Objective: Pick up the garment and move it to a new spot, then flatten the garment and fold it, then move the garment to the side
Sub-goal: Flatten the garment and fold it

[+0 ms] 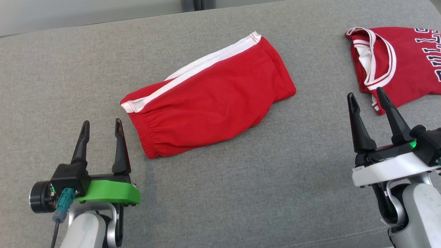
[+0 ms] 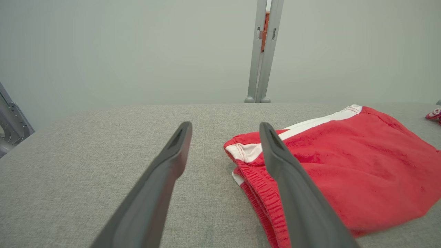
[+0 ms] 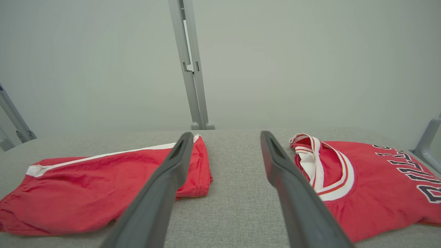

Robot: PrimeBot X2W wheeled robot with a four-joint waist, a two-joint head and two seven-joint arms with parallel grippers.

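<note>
Red shorts (image 1: 213, 100) with a white side stripe lie folded flat in the middle of the grey fabric surface (image 1: 241, 193). A red jersey (image 1: 406, 62) with white trim and dark letters lies folded at the far right. My left gripper (image 1: 102, 121) hovers open and empty just left of the shorts' elastic waistband. In the left wrist view the shorts (image 2: 361, 162) lie partly behind the right finger of that gripper (image 2: 225, 125). My right gripper (image 1: 365, 92) is open and empty, its tips at the jersey's near left corner. From its wrist view (image 3: 226, 133), shorts (image 3: 96, 186) lie left and jersey (image 3: 379, 186) right.
A pale wall stands behind the far edge of the surface, with a grey metal post (image 2: 263, 51) rising at the middle. Grey metal frame parts show at the left side (image 2: 10, 120) and right side (image 3: 427, 137). Bare grey fabric lies between the two garments and along the front.
</note>
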